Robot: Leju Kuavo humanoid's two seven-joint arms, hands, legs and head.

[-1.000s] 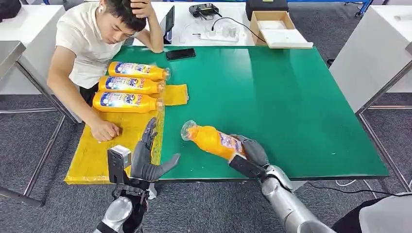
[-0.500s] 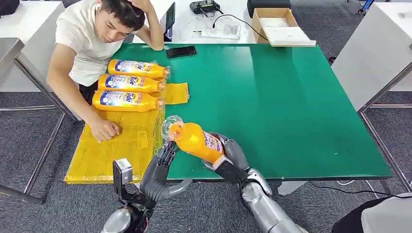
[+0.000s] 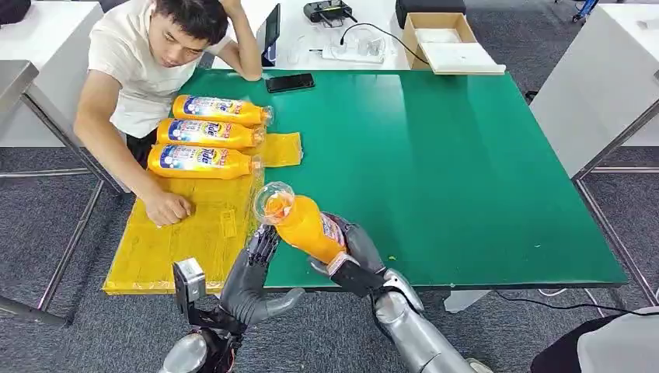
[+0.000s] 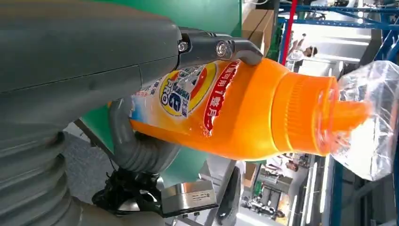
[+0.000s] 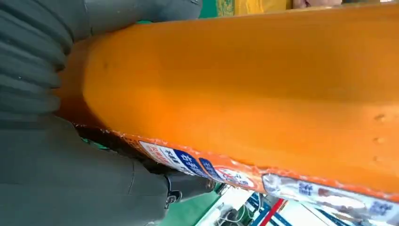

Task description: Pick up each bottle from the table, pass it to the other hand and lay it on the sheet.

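The orange bottle (image 3: 305, 224) is off the desk (image 3: 466, 171), held tilted above its near edge, the clear-wrapped cap end pointing toward 10 o'clock and raised. The right robot hand (image 3: 353, 250) grips the bottle's base end; the right wrist view shows the fingers (image 5: 186, 184) wrapped round the labelled body (image 5: 244, 94). The left robot hand (image 3: 252, 272) stands at the bottle's 8 o'clock side, fingers spread and raised, fingertips (image 3: 264, 237) just beside the bottle's shoulder. In the left wrist view, a dark finger (image 4: 221, 48) lies against the label of the bottle (image 4: 244, 108) and the thumb (image 4: 136, 146) curls under it, but a firm grasp cannot be confirmed.

The yellow sheet (image 3: 194, 233) lies on the desk's left side, at 9 o'clock from the held bottle. Three more orange bottles (image 3: 203, 134) lie side by side on the sheet's far part, caps pointing toward 3 o'clock. A person (image 3: 148, 62) sits at the desk's far left corner, one hand (image 3: 169, 208) resting on the sheet near the closest lying bottle. A black phone (image 3: 289, 82) lies on the desk's far edge, at 12 o'clock from the held bottle.
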